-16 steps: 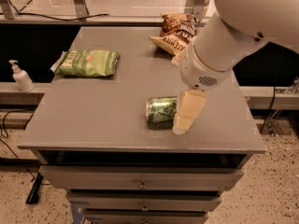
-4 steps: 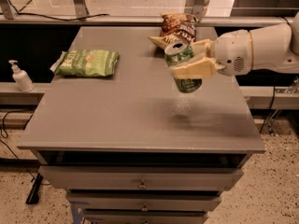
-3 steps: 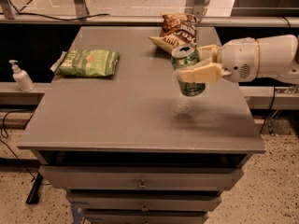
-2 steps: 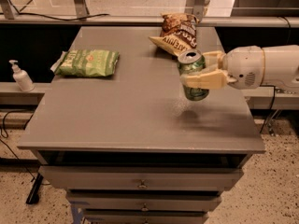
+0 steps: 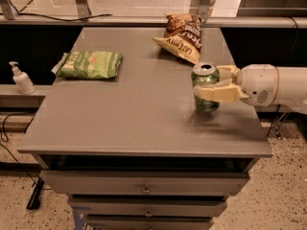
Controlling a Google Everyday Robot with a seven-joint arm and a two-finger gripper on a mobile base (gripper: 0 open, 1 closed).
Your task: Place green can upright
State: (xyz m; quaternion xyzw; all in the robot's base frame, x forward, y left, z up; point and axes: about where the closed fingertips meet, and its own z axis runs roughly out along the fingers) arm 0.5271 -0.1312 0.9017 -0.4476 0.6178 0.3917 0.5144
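Observation:
The green can [image 5: 205,78] stands upright near the right side of the grey table [image 5: 129,114], silver top with pull tab facing up, its base at or just above the surface. My gripper [image 5: 211,86] reaches in from the right and is shut on the can, one cream finger [image 5: 217,94] across its front, the other behind it. The white arm extends off the right edge.
A flat green snack bag [image 5: 90,64] lies at the table's left. A brown chip bag [image 5: 182,36] lies at the back, just behind the can. A soap dispenser [image 5: 20,78] stands on a ledge to the left. Drawers are below the tabletop.
The can was lying on its side and was then lifted. Over the last second the gripper has turned it upright and lowered it toward the table, moving slightly right.

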